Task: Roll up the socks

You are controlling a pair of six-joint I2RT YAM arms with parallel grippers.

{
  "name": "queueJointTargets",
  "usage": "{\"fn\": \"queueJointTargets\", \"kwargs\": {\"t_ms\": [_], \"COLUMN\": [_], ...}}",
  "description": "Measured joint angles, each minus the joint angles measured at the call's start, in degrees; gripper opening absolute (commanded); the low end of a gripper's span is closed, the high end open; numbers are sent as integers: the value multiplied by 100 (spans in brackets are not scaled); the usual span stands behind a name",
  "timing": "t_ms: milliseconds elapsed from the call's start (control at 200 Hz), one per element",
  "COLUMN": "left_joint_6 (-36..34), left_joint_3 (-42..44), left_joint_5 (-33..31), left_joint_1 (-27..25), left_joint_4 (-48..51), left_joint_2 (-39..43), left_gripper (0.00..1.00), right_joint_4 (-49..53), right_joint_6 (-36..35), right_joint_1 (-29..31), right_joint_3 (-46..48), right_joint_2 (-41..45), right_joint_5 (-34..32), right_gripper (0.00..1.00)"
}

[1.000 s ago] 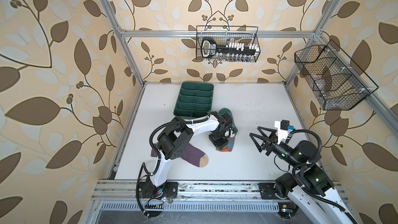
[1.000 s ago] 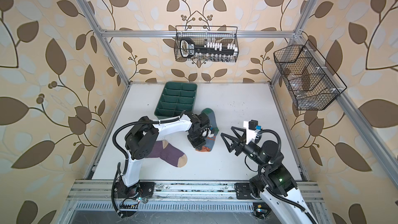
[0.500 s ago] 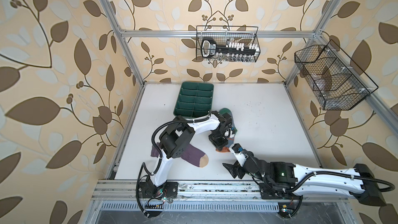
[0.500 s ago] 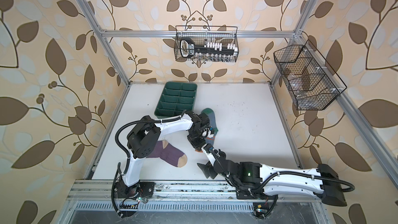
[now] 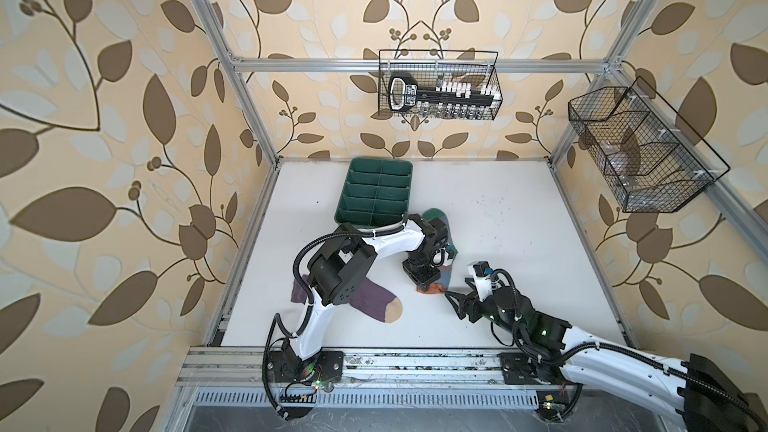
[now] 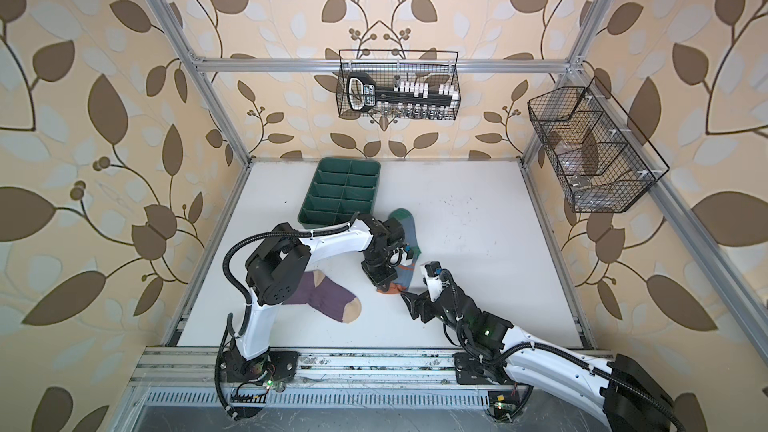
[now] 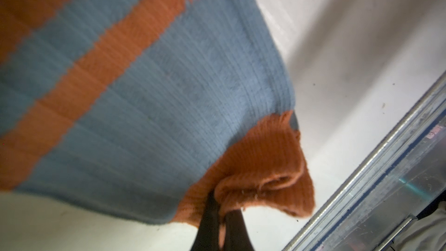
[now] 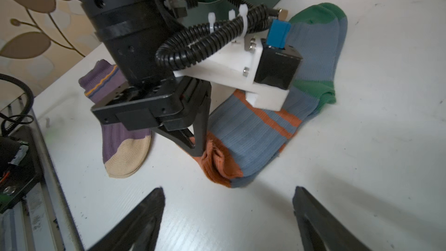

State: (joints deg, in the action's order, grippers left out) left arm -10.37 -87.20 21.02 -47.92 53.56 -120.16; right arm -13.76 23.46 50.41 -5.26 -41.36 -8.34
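Sock [image 8: 253, 138] (grey-blue) pinched at cuff by left end effector [image 8: 196, 149].

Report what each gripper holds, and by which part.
The left gripper pinches the grey-blue sock by its orange cuff. The right gripper is open, holding nothing.

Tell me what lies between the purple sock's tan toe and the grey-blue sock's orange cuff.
Bare table and the left gripper's fingers separate the purple sock from the grey-blue sock, shown in the right wrist view.
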Motion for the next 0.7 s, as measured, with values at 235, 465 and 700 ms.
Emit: {"fn": "queueJointTargets", "kwargs": {"t_ms": [235,465,700], "left_joint_6": [0,0,0], "left_joint_3": [-15,-22,-22], "left_joint_5": [9,105,109], "left_joint_1": [2,0,0], "left_joint_4": [20,31,31], "left_joint_2": [-15,-33,-37], "left_gripper": [0,0,0], "right_joint_4": [-476,-728,-881], "right_joint_6": [-210,-627,-883], "right_joint_1": [-31,-2,232], "right_joint_3": [-188,-673,-780], "right_joint_2": [-1405,-2485,-2730], "right_joint_5": [356,350,251], "right_gripper": [77,70,69]}}
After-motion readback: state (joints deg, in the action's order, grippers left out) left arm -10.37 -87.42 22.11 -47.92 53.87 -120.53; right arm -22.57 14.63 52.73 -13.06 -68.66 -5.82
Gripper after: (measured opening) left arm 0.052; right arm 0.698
